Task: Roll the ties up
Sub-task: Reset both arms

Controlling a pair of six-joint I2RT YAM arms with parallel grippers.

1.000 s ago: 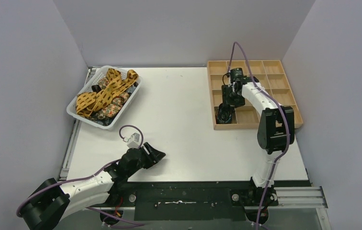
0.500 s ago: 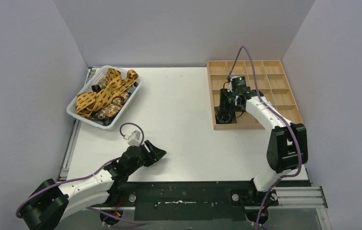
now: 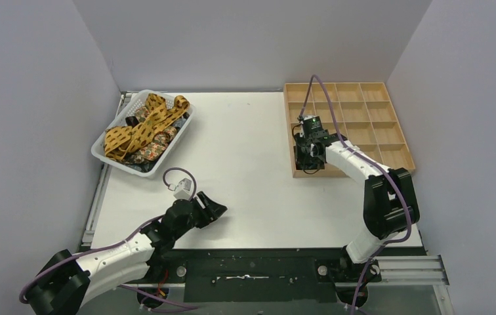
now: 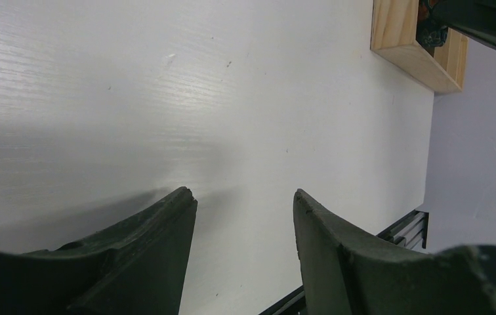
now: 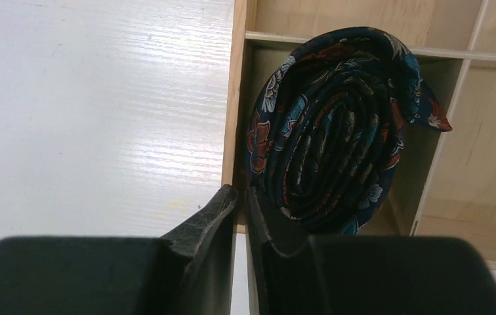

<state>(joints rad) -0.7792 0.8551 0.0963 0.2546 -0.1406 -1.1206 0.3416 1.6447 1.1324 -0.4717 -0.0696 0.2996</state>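
Observation:
A dark floral tie [image 5: 337,125] lies rolled in a coil inside the near-left compartment of the wooden tray [image 5: 239,98]. My right gripper [image 5: 241,190] is shut just beside the roll, over that compartment's left wall, with nothing between its fingers. From above, the right gripper [image 3: 308,156] covers the roll. Mustard spotted ties and floral ties [image 3: 144,125] lie tangled in the white basket [image 3: 188,117] at the back left. My left gripper [image 4: 242,193] hangs open over bare table, holding nothing; it is near the front in the top view [image 3: 214,211].
The wooden tray [image 3: 363,125] has several compartments and sits at the back right. Its corner shows in the left wrist view [image 4: 406,46]. Grey walls close in the white table [image 3: 245,151] on three sides. A purple cable [image 3: 324,92] loops over the tray.
My right gripper has let go of the rolled tie, shifted toward the tray's near-left corner and shut. The left arm has barely moved.

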